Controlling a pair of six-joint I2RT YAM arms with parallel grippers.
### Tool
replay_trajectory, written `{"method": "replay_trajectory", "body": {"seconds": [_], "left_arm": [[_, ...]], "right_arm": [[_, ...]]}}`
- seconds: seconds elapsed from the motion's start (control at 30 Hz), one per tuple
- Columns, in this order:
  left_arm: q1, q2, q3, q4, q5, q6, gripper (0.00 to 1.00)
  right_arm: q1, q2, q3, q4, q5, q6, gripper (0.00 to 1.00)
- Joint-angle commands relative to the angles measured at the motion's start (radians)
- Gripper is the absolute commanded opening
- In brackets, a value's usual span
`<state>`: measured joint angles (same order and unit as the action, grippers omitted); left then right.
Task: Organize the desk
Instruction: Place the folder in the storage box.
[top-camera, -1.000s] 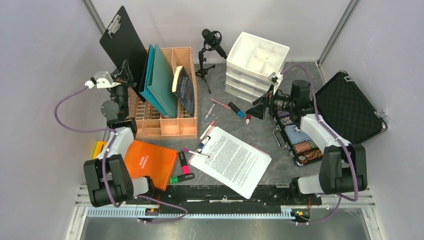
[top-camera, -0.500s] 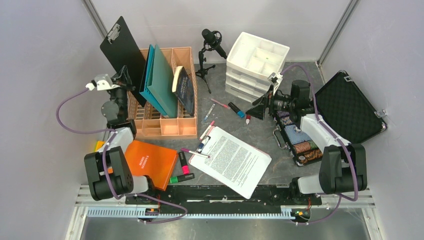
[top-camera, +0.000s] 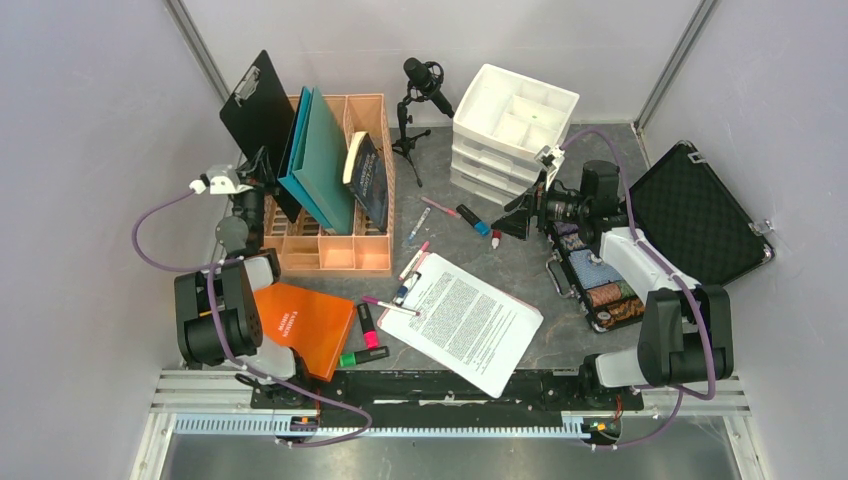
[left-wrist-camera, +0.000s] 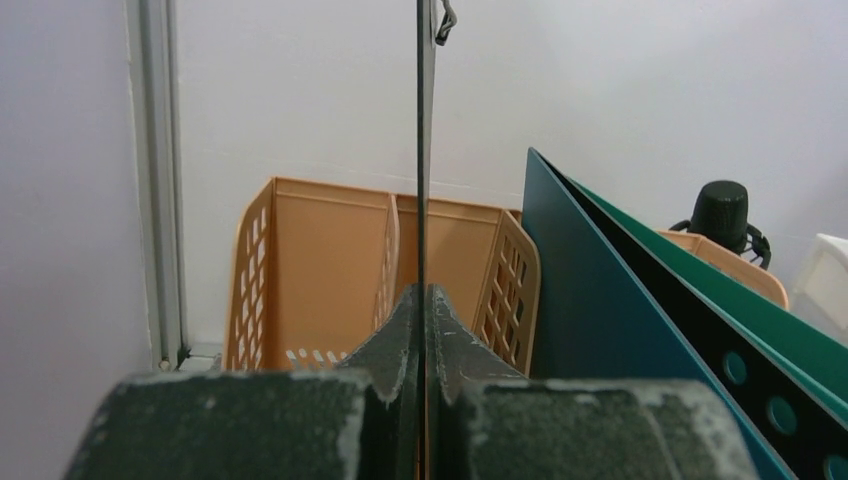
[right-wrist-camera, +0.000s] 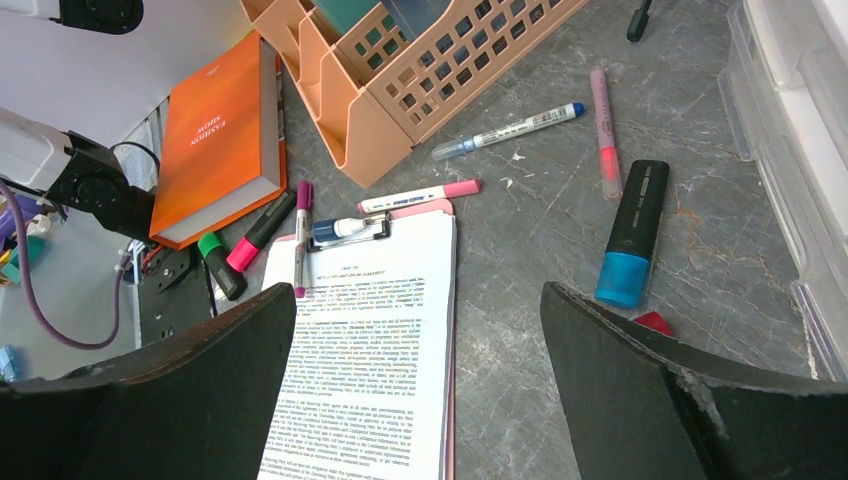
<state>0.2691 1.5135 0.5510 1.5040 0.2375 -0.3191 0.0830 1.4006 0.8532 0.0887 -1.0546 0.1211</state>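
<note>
My left gripper (top-camera: 263, 168) is shut on a black clipboard (top-camera: 259, 105) and holds it upright, edge-on in the left wrist view (left-wrist-camera: 426, 150), over the left end of the orange file rack (top-camera: 335, 245). Teal folders (top-camera: 322, 160) and a dark book (top-camera: 370, 178) stand in the rack. My right gripper (top-camera: 517, 215) is open and empty above the desk (top-camera: 470, 250), near a blue highlighter (right-wrist-camera: 630, 232). A paper-loaded pink clipboard (top-camera: 465, 320), an orange book (top-camera: 300, 322) and loose pens and markers (right-wrist-camera: 505, 130) lie on the desk.
A white drawer unit (top-camera: 512, 125) and a microphone on a tripod (top-camera: 418, 90) stand at the back. An open black foam-lined case (top-camera: 690, 215) with patterned contents lies at the right. Grey walls close in on both sides.
My left arm has lowered the black clipboard towards the orange rack. The right arm has not moved.
</note>
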Motion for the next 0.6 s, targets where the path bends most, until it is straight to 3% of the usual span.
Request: {"method": "replay_trajectory", "body": {"seconds": [0.0,0.57], "left_arm": [[-0.003,0.038,0.007,0.053,0.074,0.033,0.02],[-0.007,-0.007,0.002,0.053,0.192,0.103,0.02]], "right_arm": [[-0.005,0.007,-0.002,0.014,-0.018,-0.026,0.98],[-0.005,0.03,0.007,0.009,-0.037,-0.03,0.98]]}}
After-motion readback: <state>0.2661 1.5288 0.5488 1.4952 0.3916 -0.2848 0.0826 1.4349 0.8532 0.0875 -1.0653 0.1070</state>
